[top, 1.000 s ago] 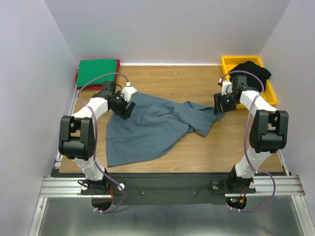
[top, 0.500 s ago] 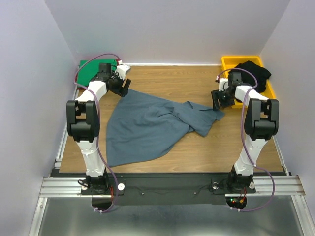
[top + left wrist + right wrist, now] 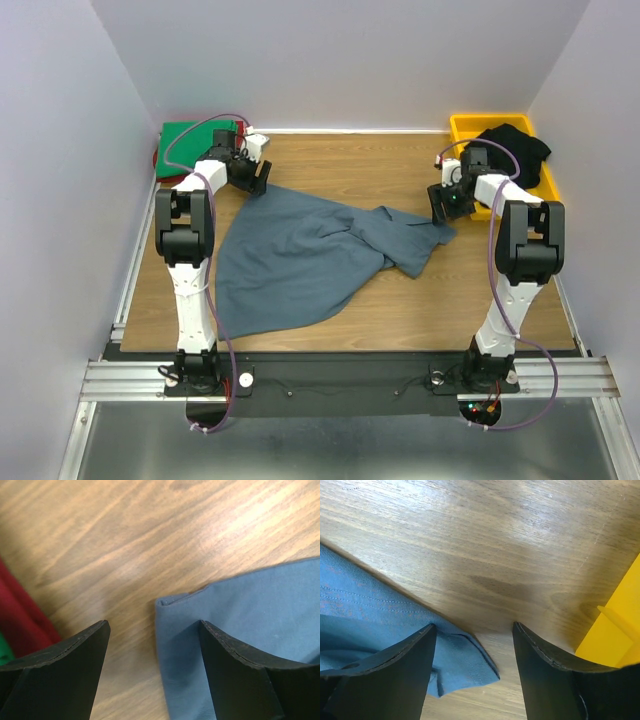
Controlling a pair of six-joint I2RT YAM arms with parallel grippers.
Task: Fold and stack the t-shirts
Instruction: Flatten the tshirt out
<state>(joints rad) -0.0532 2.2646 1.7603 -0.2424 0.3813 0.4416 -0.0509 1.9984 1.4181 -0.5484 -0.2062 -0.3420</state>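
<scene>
A slate blue-grey t-shirt [image 3: 300,255] lies rumpled across the middle of the table. My left gripper [image 3: 256,178] hovers open over its far left corner [image 3: 172,605], one finger on either side of the hem. My right gripper [image 3: 443,203] is open over the shirt's far right corner [image 3: 470,667]. A folded green t-shirt [image 3: 198,143] rests on a red one [image 3: 160,160] at the back left; the red edge [image 3: 22,617] shows in the left wrist view. A black t-shirt [image 3: 512,145] lies in the bin.
The yellow plastic bin [image 3: 465,128] stands at the back right, its wall [image 3: 615,635] close beside my right gripper. White walls close in the table on three sides.
My left arm has swung from the shirt's left edge toward the back, to its far left corner. My right gripper has shifted slightly along the far right corner.
</scene>
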